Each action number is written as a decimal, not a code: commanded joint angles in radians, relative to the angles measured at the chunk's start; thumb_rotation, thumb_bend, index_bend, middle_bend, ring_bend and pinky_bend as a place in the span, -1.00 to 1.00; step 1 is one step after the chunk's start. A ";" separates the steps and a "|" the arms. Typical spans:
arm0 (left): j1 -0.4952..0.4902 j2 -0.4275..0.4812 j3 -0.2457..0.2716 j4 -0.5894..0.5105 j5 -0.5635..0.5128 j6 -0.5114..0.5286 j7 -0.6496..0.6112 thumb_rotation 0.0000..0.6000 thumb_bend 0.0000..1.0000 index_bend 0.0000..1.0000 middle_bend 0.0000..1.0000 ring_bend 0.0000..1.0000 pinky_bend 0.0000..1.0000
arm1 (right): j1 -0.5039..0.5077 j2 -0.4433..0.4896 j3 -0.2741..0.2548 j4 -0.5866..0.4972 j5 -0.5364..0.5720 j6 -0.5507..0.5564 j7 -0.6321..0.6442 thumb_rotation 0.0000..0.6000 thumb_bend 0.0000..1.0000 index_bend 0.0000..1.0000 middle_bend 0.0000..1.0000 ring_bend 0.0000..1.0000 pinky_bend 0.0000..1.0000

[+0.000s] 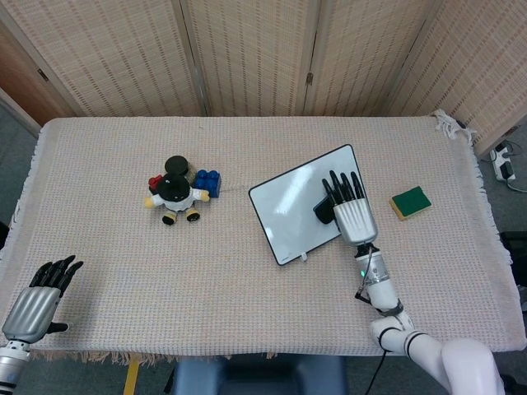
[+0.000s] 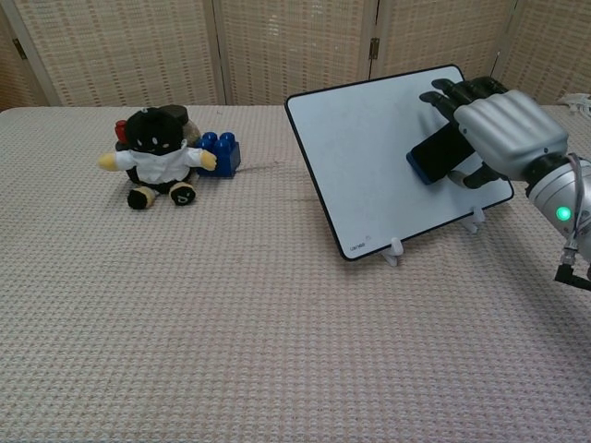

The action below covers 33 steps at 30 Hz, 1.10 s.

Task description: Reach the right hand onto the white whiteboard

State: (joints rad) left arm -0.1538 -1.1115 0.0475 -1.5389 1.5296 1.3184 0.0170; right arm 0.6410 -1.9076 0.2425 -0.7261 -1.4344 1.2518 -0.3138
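Note:
The white whiteboard (image 1: 288, 210) (image 2: 369, 157) leans back on small stands at centre right of the table. My right hand (image 1: 350, 210) (image 2: 494, 134) lies over the board's right half, fingers stretched toward its top edge. It holds a dark blue-edged eraser block (image 1: 323, 211) (image 2: 432, 157) flat against the white surface. My left hand (image 1: 37, 300) hovers off the table's front left corner, fingers spread and holding nothing; the chest view does not show it.
A black-and-white plush toy (image 1: 174, 193) (image 2: 157, 157) sits left of the board, with a blue brick (image 1: 208, 181) (image 2: 220, 152) beside it. A green sponge (image 1: 410, 202) lies to the right of the board. Folding screens stand behind the table.

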 commanded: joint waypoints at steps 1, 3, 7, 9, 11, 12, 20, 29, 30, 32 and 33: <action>0.002 -0.001 0.002 -0.002 0.004 0.004 0.005 1.00 -0.58 -1.00 -1.00 -1.00 -1.00 | -0.028 0.047 -0.016 -0.067 -0.004 0.026 -0.010 1.00 -0.35 -1.00 -1.00 -0.92 -1.00; 0.003 -0.001 0.004 -0.004 0.007 0.007 0.009 1.00 -0.58 -1.00 -1.00 -1.00 -1.00 | -0.051 0.086 -0.028 -0.127 -0.009 0.044 -0.022 1.00 -0.35 -1.00 -1.00 -0.92 -1.00; 0.007 -0.002 0.004 -0.006 0.011 0.018 0.017 1.00 -0.58 -1.00 -1.00 -1.00 -1.00 | -0.135 0.221 -0.069 -0.346 -0.021 0.108 -0.048 1.00 -0.35 -1.00 -1.00 -0.94 -1.00; 0.009 -0.003 0.004 -0.006 0.012 0.023 0.024 1.00 -0.58 -1.00 -1.00 -1.00 -1.00 | -0.195 0.312 -0.102 -0.506 -0.017 0.135 -0.064 1.00 -0.35 -1.00 -1.00 -0.96 -1.00; 0.012 -0.007 0.002 -0.004 0.012 0.032 0.033 1.00 -0.58 -1.00 -1.00 -1.00 -1.00 | -0.252 0.406 -0.142 -0.662 -0.007 0.150 -0.095 1.00 -0.35 -1.00 -1.00 -0.99 -1.00; 0.015 -0.010 -0.001 -0.003 0.011 0.039 0.040 1.00 -0.58 -1.00 -1.00 -1.00 -1.00 | -0.291 0.475 -0.174 -0.775 0.007 0.156 -0.120 1.00 -0.35 -1.00 -1.00 -1.00 -1.00; 0.051 -0.021 0.009 -0.024 0.059 0.126 0.115 1.00 -0.58 -1.00 -1.00 -1.00 -1.00 | -0.505 0.786 -0.404 -1.144 -0.067 0.266 -0.166 1.00 -0.35 -1.00 -1.00 -1.00 -1.00; 0.100 -0.037 0.062 -0.025 0.213 0.250 0.158 1.00 -0.58 -1.00 -1.00 -1.00 -1.00 | -0.660 0.858 -0.500 -1.054 -0.238 0.435 0.061 1.00 -0.35 -1.00 -1.00 -1.00 -1.00; 0.107 -0.040 0.068 -0.027 0.224 0.259 0.168 1.00 -0.58 -1.00 -1.00 -1.00 -1.00 | -0.668 0.863 -0.501 -1.053 -0.237 0.432 0.063 1.00 -0.35 -1.00 -1.00 -1.00 -1.00; 0.114 -0.046 0.074 -0.029 0.239 0.267 0.190 1.00 -0.58 -1.00 -1.00 -1.00 -1.00 | -0.677 0.872 -0.503 -1.055 -0.239 0.427 0.059 1.00 -0.35 -1.00 -1.00 -1.00 -1.00; 0.117 -0.050 0.076 -0.028 0.244 0.267 0.203 1.00 -0.58 -1.00 -1.00 -1.00 -1.00 | -0.680 0.876 -0.505 -1.057 -0.249 0.426 0.058 1.00 -0.35 -1.00 -1.00 -1.00 -1.00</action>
